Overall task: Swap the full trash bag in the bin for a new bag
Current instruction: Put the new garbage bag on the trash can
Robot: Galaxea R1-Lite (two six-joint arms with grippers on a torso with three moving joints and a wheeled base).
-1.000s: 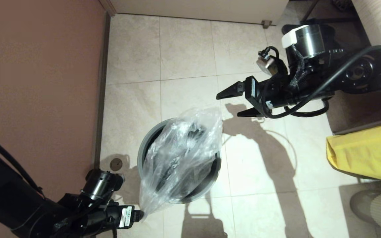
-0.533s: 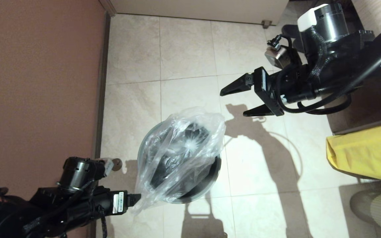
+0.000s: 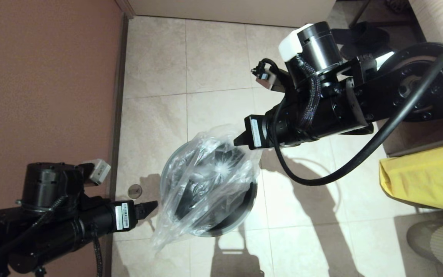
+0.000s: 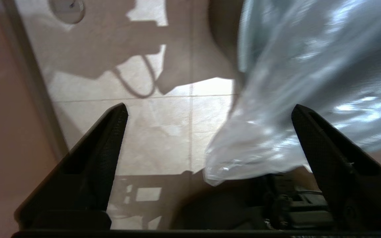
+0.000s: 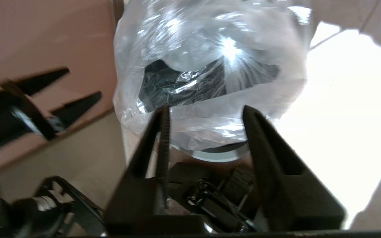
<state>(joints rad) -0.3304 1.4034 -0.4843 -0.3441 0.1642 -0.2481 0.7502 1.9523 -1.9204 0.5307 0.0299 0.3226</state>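
The bin [image 3: 229,227] stands on the tiled floor, with the new bag [image 3: 202,181] draped loosely over its mouth, clear and crinkly. One corner of the bag hangs down the bin's near-left side. My left gripper [image 3: 148,207] is open just left of the bin; in the left wrist view its gripper [image 4: 208,106] has the bag's hanging corner [image 4: 260,142] between its wide-spread fingers, untouched. My right gripper [image 3: 240,140] is at the bag's far-right edge. In the right wrist view it [image 5: 205,109] is open, with the bag [image 5: 210,66] and the bin's rim [image 5: 217,155] just ahead.
A reddish-brown wall [image 3: 44,96] runs along the left, close to my left arm. A round floor drain [image 3: 134,190] lies between wall and bin. A yellow sack [image 3: 425,181] sits at the right and a pale ribbed object [image 3: 440,23] at the bottom right.
My left gripper has moved up along the wall. My right gripper has swung in to the bag's far-right edge.
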